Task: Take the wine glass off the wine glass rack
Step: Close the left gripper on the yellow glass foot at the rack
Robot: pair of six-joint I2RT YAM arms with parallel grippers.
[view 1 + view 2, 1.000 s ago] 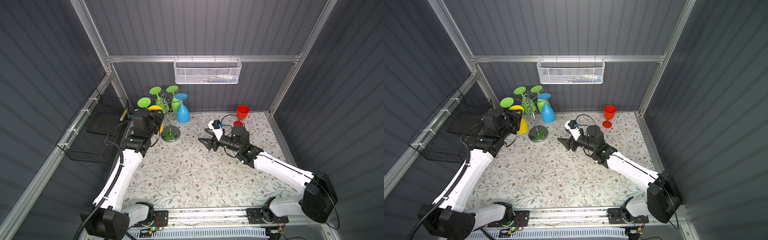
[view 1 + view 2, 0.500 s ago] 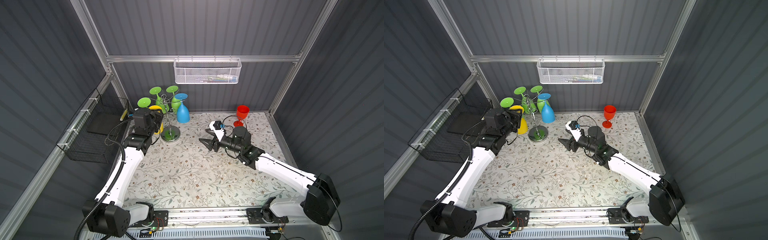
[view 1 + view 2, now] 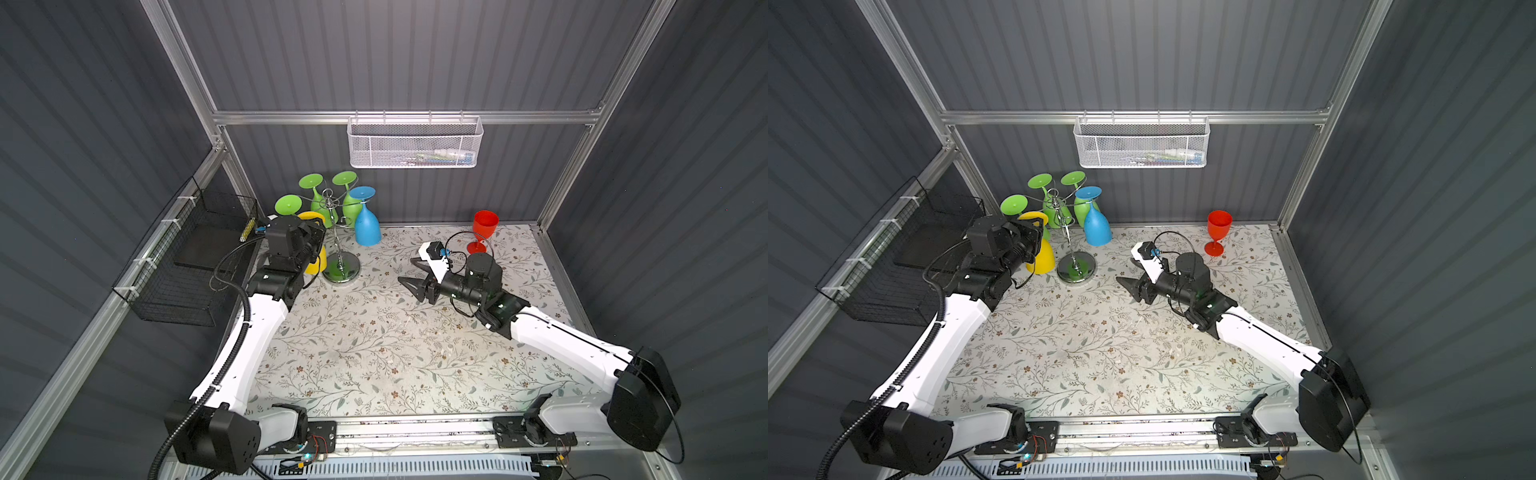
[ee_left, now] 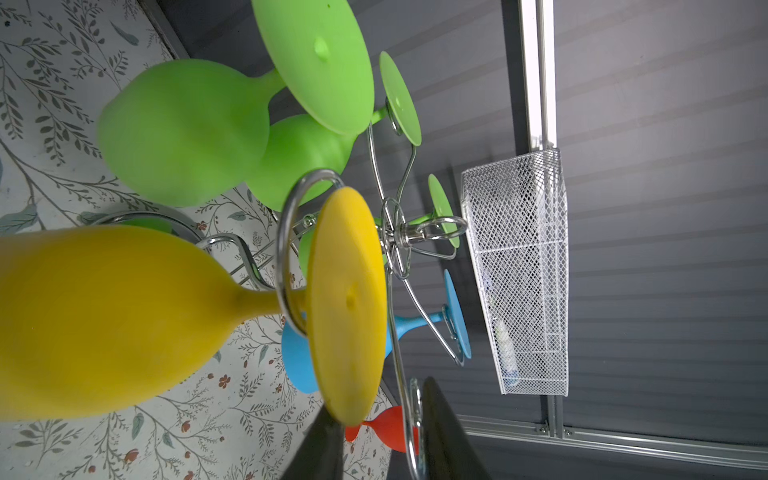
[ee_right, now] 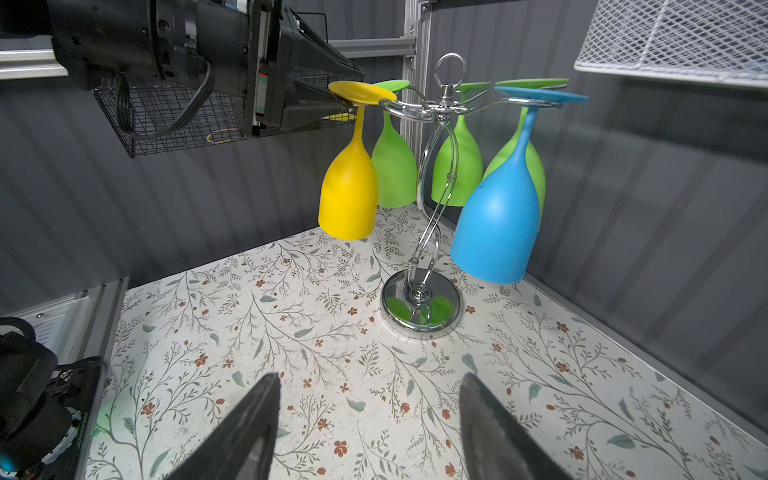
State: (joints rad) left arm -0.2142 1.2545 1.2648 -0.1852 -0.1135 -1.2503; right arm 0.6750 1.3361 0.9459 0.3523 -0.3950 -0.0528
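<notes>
The yellow wine glass hangs stem-vertical; its foot lies between the left fingers, grip undeterminable; the right fingers are released.

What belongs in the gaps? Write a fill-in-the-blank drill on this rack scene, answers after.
The left gripper is at the foot of a wine glass coloured ____.
The wine glass rack holds ____ green glasses.
The lone glass upright on the table is ____.
The jaws of the right gripper stand ____.
Missing: yellow; three; red; open.
</notes>
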